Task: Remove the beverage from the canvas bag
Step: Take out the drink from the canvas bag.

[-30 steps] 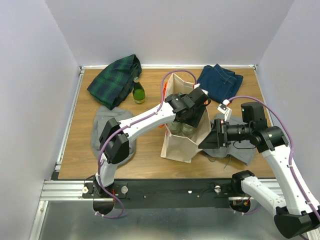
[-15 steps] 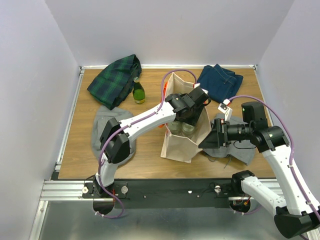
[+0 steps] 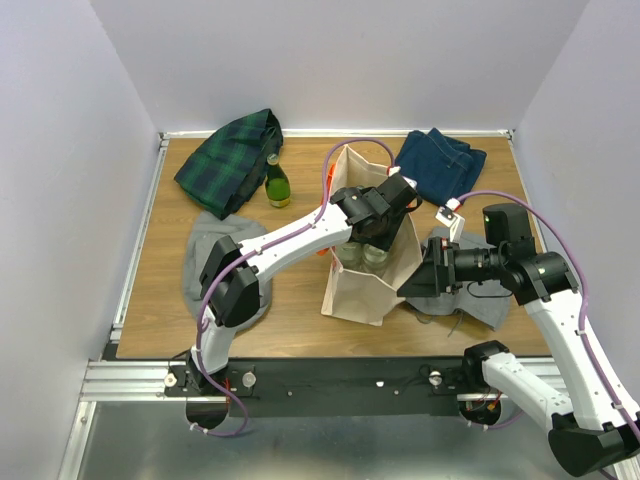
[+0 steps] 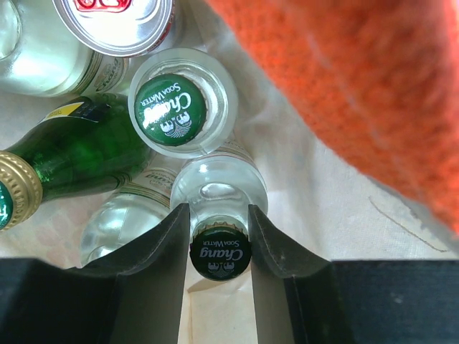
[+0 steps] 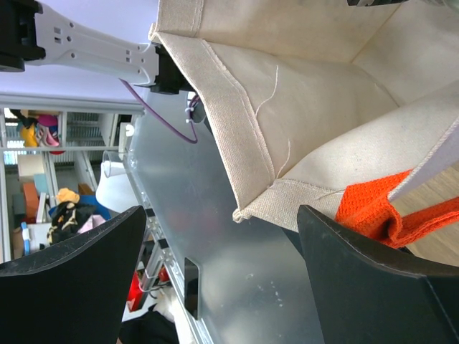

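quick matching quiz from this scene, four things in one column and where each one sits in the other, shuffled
Things
1. beige canvas bag with orange handles
2. folded blue denim cloth
3. dark green plaid cloth
4. clear glass soda water bottle with a dark cap

Places
A. far left corner of the wooden table
B. clamped in the left end effector, inside the bag
C. upright near the middle of the table
D. far right side of the table

Pairs: 1-C, 2-D, 3-A, 4-B
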